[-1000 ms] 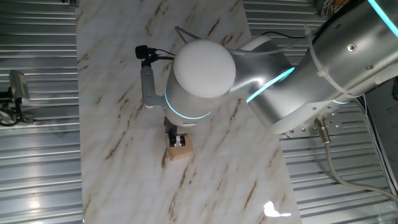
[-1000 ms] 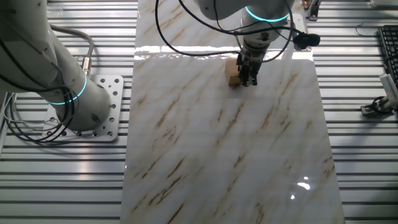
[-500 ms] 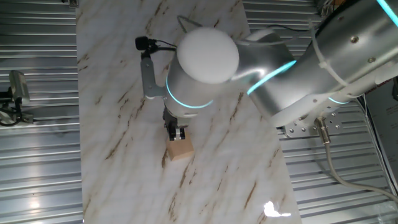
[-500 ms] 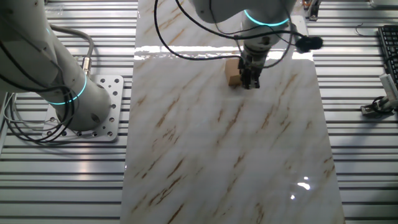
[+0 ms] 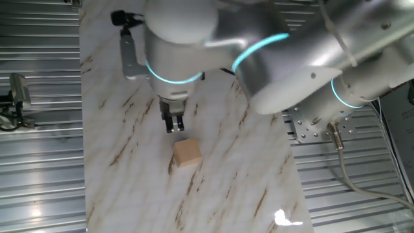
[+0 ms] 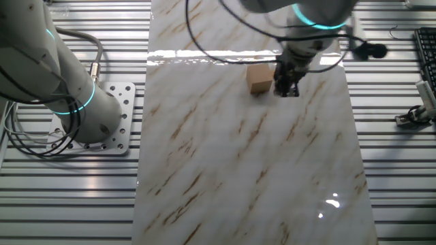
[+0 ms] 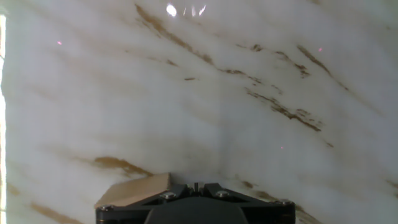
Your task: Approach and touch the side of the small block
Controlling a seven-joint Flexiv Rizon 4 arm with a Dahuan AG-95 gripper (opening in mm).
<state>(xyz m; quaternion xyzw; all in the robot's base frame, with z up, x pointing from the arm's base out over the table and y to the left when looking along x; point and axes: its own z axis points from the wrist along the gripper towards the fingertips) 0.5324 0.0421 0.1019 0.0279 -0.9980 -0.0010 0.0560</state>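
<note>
The small block lies flat on the marble tabletop, in its middle part. The claw hangs just beside the block and apart from it (a clear gap shows in the other fixed view), with its fingers pressed together and holding nothing. In the hand view the block appears at the lower left.

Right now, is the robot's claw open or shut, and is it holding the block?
Gripper: fingers look together, shut, holding nothing. The small block sits on the table, apart from it.
</note>
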